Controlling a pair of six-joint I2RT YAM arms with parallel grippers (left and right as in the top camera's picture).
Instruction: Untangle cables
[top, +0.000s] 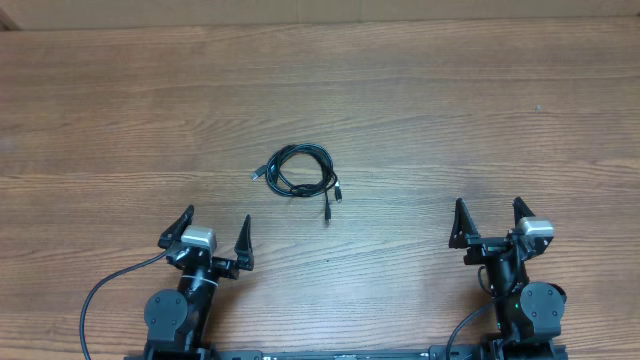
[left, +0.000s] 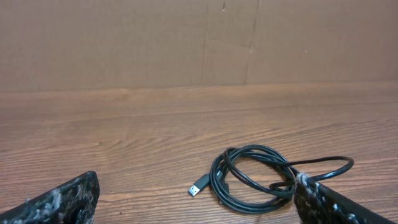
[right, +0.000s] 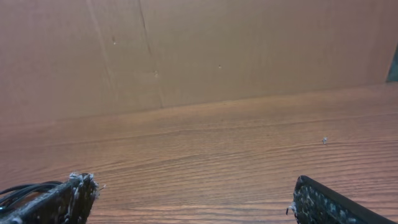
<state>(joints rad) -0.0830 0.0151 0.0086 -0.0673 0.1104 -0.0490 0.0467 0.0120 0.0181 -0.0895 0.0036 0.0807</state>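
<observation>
Cables (top: 299, 171): black cords in small loose coil, lying mid-desk on wooden desk (top: 450, 110). Silver plug (left: 198, 188) sticks out at coil's left. Two more cord ends trail from coil's near-right side. Left fingers (top: 243, 242): spread wide, empty, near-left of coil, not touching it. Right fingers (top: 460, 225): spread wide, empty, well apart on coil's near-right. Brown cardboard wall (left: 124, 43) stands beyond coil at desk's far edge.
</observation>
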